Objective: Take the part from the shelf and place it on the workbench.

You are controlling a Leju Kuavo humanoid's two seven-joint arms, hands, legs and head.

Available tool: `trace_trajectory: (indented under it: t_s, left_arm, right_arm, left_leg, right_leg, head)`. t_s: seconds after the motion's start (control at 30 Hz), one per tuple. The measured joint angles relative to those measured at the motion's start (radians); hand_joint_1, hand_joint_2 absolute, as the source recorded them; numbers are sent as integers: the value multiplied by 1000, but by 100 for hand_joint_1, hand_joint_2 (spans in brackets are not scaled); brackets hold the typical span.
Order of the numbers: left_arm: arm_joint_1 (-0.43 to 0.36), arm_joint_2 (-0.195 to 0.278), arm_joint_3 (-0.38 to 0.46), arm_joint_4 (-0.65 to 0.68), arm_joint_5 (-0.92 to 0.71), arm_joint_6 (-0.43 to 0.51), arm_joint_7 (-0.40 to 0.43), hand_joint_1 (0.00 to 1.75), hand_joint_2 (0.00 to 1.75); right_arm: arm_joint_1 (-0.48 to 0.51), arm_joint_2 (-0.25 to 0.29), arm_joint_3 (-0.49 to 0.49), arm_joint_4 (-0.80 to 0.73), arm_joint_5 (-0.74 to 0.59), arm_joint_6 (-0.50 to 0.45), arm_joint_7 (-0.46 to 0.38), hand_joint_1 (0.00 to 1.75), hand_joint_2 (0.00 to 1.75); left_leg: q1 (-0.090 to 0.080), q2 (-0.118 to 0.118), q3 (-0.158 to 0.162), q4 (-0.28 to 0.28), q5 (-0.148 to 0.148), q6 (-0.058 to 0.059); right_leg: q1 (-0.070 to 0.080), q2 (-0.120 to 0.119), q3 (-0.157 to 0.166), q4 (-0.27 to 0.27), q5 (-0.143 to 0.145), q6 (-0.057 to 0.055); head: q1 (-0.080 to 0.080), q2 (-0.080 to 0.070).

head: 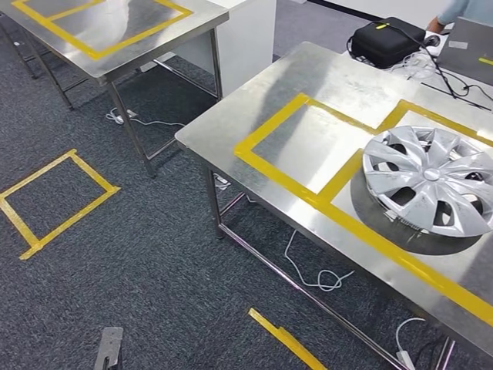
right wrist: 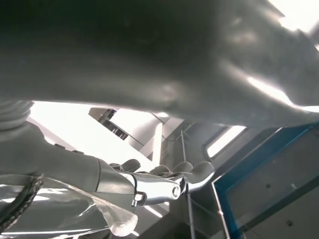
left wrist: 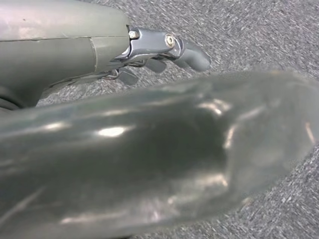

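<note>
You'll find the hubcap (head: 431, 189) lying flat on the bench (head: 256, 108), inside the yellow tape. Judge it light, stiff plastic, slick-faced: take it by the rim. Left hand (left wrist: 165, 55) and right hand (right wrist: 165, 181): both empty.

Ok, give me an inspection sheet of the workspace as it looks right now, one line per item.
Surface: steel workbench with yellow tape boxes; a second steel table behind it on the left.
Job's things: silver hubcap lying on the workbench inside the right-hand tape box.
Clutter: black bag at the far edge.
Hands: left hand over the carpet; right hand raised; both are empty.
Cables: white cable on the floor under the workbench; black cables by the bag.
Surroundings: grey carpet with a yellow tape square; a person's sleeve at the far right.
</note>
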Motion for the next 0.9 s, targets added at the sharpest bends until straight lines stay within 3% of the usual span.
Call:
trace_trajectory:
  t_s: [0.07,0.13,0.17,0.2,0.23,0.3,0.37,0.5,0.57,0.63,0.67,0.7,0.73,0.83,0.9]
  left_arm:
    - [-1,-1,0,0,0,0,0,0,0]
    - [-1,-1,0,0,0,0,0,0,0]
    - [0,-2,0,0,0,0,0,0,0]
    - [1,-3,1,0,0,0,0,0,0]
    - [1,-4,1,0,0,0,0,0,0]
    - [0,-6,1,0,0,0,0,0,0]
    - [0,-6,1,0,1,0,0,0,0]
    - [0,-4,3,0,6,0,0,0,0]
    - [0,-4,4,0,7,0,0,0,0]
    - [0,-6,5,0,8,0,0,0,0]
    - [0,-6,6,0,8,0,0,0,0]
    - [1,-6,6,0,8,0,0,0,0]
    - [1,-6,6,0,8,0,0,0,0]
    - [0,-5,7,0,7,-1,0,0,0]
    - [-2,-5,7,0,6,-1,0,0,0]
  right_arm:
    - [3,0,0,0,1,-2,-3,0,0]
    - [7,2,1,1,2,-3,-5,0,0]
    - [9,3,1,1,2,-3,-6,0,0]
    - [10,4,2,2,2,-3,-6,0,0]
    - [10,5,2,2,2,-3,-7,0,0]
    - [10,6,2,2,4,-3,-8,0,0]
    - [11,7,3,2,6,-4,-8,0,0]
    - [16,8,5,2,8,-6,-8,0,0]
    - [18,9,5,2,8,-6,-8,0,0]
    - [21,9,5,2,9,-7,-9,0,0]
    - [23,10,5,2,10,-7,-9,0,0]
    - [25,11,5,2,11,-7,-9,0,0]
    - [26,12,6,2,12,-7,-9,0,0]
    - [30,12,5,1,16,-8,-9,0,0]
    - [31,13,5,0,17,-9,-9,0,0]
  left_leg:
    - [4,2,-5,-8,11,9]
    - [2,2,-15,-8,17,13]
    - [1,2,-19,-8,20,12]
    - [1,2,-22,-8,22,12]
    - [0,2,-24,-7,24,10]
    - [-1,1,-26,-5,27,6]
    - [-5,0,-31,1,30,-3]
    - [-4,-1,-44,16,25,-24]
    - [-1,-1,-71,94,-33,-35]
    - [3,-1,-120,229,-111,-43]
    - [4,-1,-135,280,-132,-44]
    - [4,-1,-134,294,-133,-44]
    - [5,-1,-113,268,-115,-41]
    - [2,-1,4,63,-37,-24]
    - [-2,-1,32,0,-24,-14]
  right_leg:
    - [-1,1,-37,78,-55,7]
    - [-3,1,-88,206,-120,13]
    - [-3,1,-103,248,-134,15]
    - [-3,1,-101,255,-129,16]
    - [-3,1,-77,219,-107,16]
    - [-3,0,6,79,-51,15]
    - [-1,1,61,-17,-28,7]
    - [-1,1,61,-29,-18,-17]
    - [-3,-2,58,-31,-10,-29]
    - [-1,-3,49,-30,-4,-35]
    - [0,-4,44,-29,-1,-36]
    - [0,-4,39,-28,2,-36]
    - [1,-3,34,-26,5,-35]
    - [5,-2,26,-23,13,-31]
    - [6,-2,19,-21,19,-22]
  head:
    - [2,0]
    - [3,0]
    - [3,0]
    - [3,0]
    - [3,0]
    - [4,0]
    - [3,0]
    - [1,0]
    - [0,0]
    - [-1,0]
    - [-1,0]
    - [-1,0]
    - [-1,0]
    - [-1,0]
    - [0,0]
